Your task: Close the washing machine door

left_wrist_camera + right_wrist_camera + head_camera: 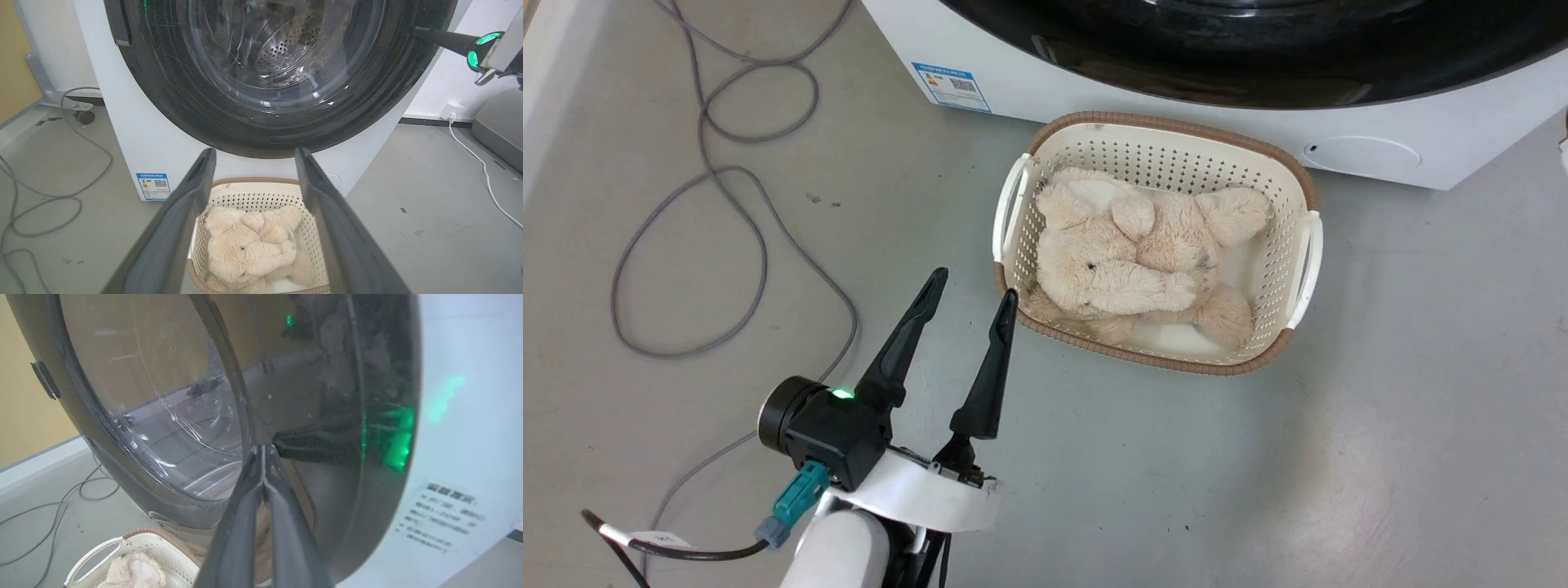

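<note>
Left gripper (974, 284) is spread wide with nothing in it, hanging over the floor just beside the cream basket (1176, 124) (plush toy (1127, 261) flopped inside). Right gripper (263, 449) has its fingers pinched together, tips on the black rim of the washing machine door (253, 130). On my screens the door looks to lie against the front of the washing machine (135, 143); latched or not, I can't tell.

washing machine door (261, 134): black rim, clear glass bowl, against front, latching unclear | washing machine (135, 143): white, upright
</note>
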Robot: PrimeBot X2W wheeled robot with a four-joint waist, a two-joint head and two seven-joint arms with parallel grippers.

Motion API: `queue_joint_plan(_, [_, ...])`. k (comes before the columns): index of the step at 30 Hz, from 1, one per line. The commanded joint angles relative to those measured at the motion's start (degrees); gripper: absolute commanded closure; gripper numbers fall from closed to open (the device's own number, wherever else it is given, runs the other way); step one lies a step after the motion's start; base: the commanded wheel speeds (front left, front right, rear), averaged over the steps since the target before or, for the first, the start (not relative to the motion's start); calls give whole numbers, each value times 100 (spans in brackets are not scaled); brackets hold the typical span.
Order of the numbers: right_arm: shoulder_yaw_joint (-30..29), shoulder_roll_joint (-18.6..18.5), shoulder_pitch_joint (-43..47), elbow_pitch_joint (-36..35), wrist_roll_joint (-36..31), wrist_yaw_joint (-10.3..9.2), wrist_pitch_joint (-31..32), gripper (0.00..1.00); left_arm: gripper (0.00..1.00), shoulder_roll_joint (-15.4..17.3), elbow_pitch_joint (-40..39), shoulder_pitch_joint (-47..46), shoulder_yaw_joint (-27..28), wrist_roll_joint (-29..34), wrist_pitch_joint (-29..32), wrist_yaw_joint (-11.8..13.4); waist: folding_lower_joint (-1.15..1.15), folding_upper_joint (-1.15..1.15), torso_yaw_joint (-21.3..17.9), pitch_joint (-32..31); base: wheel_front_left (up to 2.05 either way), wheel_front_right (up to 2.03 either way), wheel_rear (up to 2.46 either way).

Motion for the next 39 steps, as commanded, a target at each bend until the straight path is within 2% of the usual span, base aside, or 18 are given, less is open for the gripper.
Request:
queue_joint_plan(1, [-129, -28, -193, 111, 33, -62, -37, 100, 0, -16, 7, -85, 10, 24, -25, -25, -1, 0, 6, 3, 0, 0, 0])
queue_joint_plan(8, [-177, 121, -196, 359, 29, -62, -175, 100, 0, -50, 75, -92, 37, 21, -25, -25, -1, 0, -27, -130, 0, 0, 0])
queue_joint_plan(13, [-38, 252, 215, 448, 60, -62, -384, 100, 0, -60, 171, 17, 138, -19, -25, -25, -1, 0, -171, -571, 0, 0, 0])
queue_joint_plan(21, [-85, 639, 1569, 152, 204, -62, -758, 100, 0, -75, 640, 432, 539, 32, -25, -25, -1, 0, -567, -1501, 0, 0, 0])
queue_joint_plan(24, [-314, 814, 2217, -119, 124, -62, -819, 100, 0, -100, 756, 556, 699, 59, -25, -13, -1, 0, -684, -1781, 0, 0, 0])
queue_joint_plan(28, [-905, 1191, 3035, -692, -390, -62, -841, 100, 0, -126, 778, 734, 839, 98, -25, -1, -1, 0, -834, -2066, 0, 0, 0])
queue_joint_plan(34, [-1652, 2190, 4270, -1688, -1034, -62, -844, 100, 0, -149, 813, 1027, 979, 161, -25, -2, -1, 0, -982, -2388, 0, 0, 0])
queue_joint_plan(39, [-1752, 2579, 5050, -2177, -1346, -62, -845, 100, 0, -169, 888, 1175, 1066, 197, -25, 91, -1, 0, -1003, -2534, 0, 0, 0])
